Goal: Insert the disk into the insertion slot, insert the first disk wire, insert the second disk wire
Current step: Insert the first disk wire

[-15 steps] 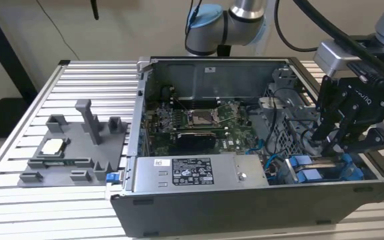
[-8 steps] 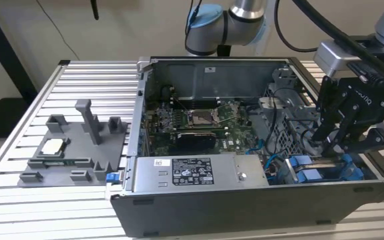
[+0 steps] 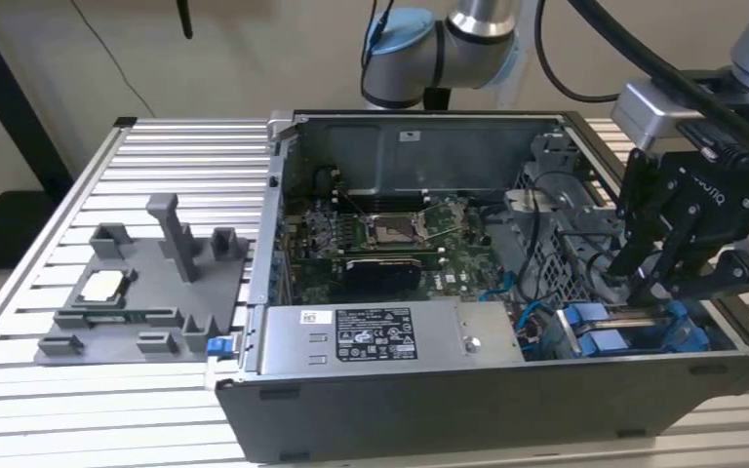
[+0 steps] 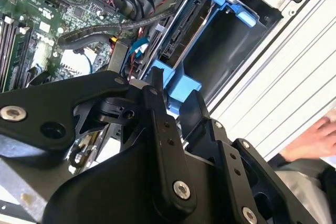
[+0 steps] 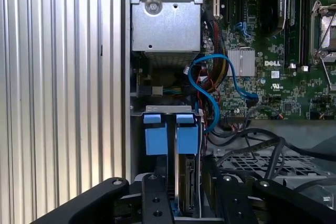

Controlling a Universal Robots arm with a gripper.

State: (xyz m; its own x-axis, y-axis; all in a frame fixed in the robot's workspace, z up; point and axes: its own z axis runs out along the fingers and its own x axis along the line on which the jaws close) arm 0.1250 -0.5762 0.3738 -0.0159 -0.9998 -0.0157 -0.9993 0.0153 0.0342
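Disk (image 5: 188, 182): stands on edge in insertion slot (image 4: 226, 45). Blue carrier tab (image 5: 188, 134) sits at its outer end, and the connector edge (image 4: 176, 32) faces the mobo side. How deep it is seated: can't tell.

Slot is in the corner of the PC case (image 3: 479, 409), on the exterior view's right, just beside the PSU box (image 3: 388, 336). A 2nd blue tab (image 5: 156, 135) sits just beside the first.

Gripper (image 5: 189, 203) is above the slot, part open; the blue plastic lies ahead of its fingertips in the first wrist view. Not clamped on the disk.

Blue cable (image 5: 210, 66) loops over the mobo (image 3: 388, 234) near the slot. Whether it reaches the disk: can't tell.

Case is on the slatted alu table (image 3: 167, 146). Grey fixture plate (image 3: 140, 292) is on the exterior view's left, apart from the case. Person's hand (image 4: 315, 135) is over the table, beside the case.
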